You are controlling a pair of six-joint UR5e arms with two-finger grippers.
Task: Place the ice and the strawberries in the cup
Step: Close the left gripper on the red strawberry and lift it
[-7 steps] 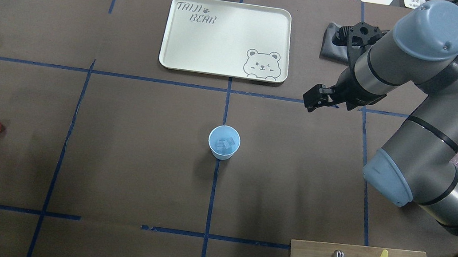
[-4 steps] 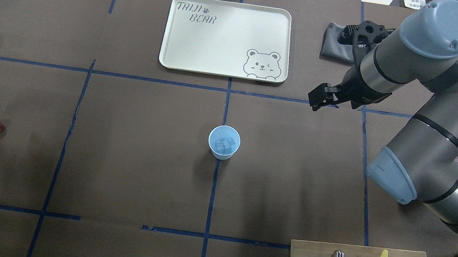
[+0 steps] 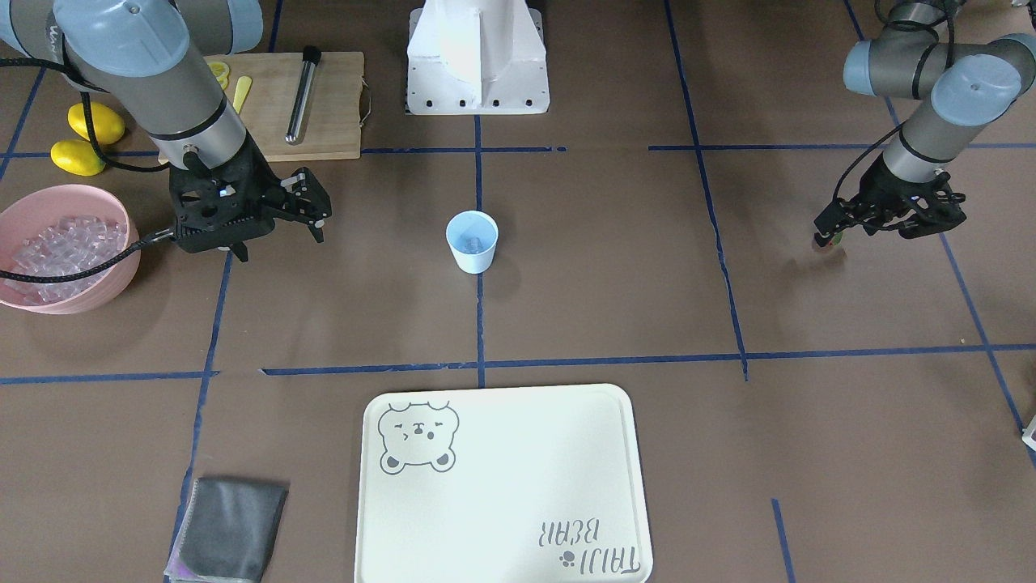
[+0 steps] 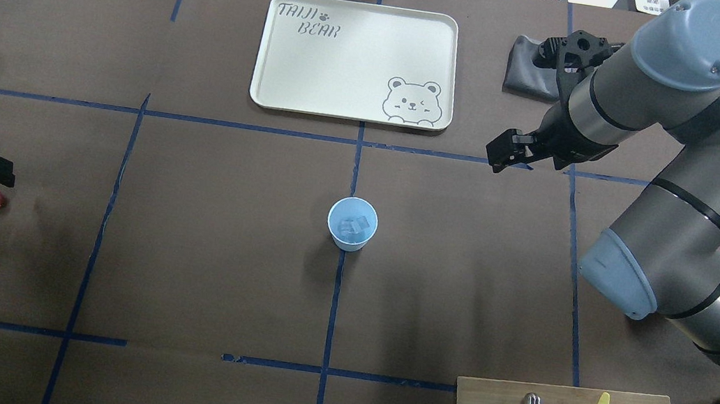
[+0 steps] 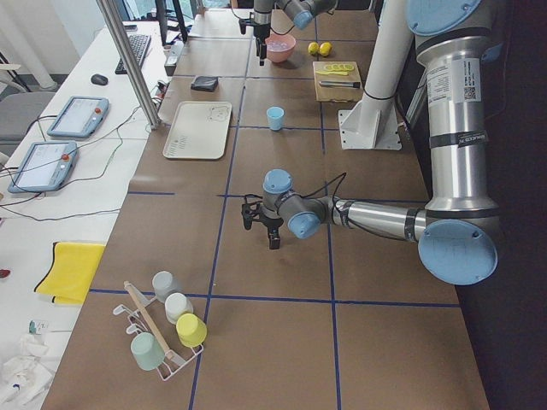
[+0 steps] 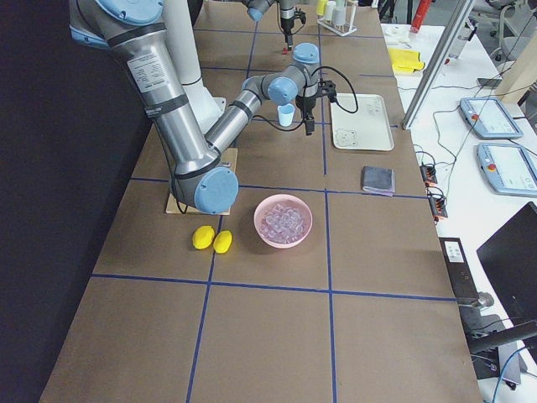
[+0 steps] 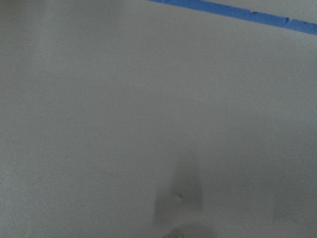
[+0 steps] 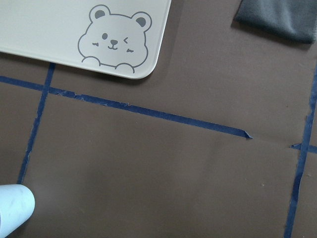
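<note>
We look down on a brown surface (image 4: 215, 280) ruled into squares by blue tape lines (image 4: 332, 311). Beside it runs a white bench (image 5: 34, 248) carrying two tablets (image 5: 79, 115), a keyboard (image 5: 137, 47) and a mouse (image 5: 100, 79). A metal post (image 5: 130, 60) rises at its edge, and a grey chair (image 5: 13, 111) stands beyond.

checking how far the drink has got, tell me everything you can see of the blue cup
The cup is a small pale blue tumbler, plain and handleless, narrowing toward its base, plastic by its look. It stands upright near the middle of the table, right on a blue tape line. A few clear ice cubes lie inside, and only ice shows in it. Nothing else touches it.
</note>
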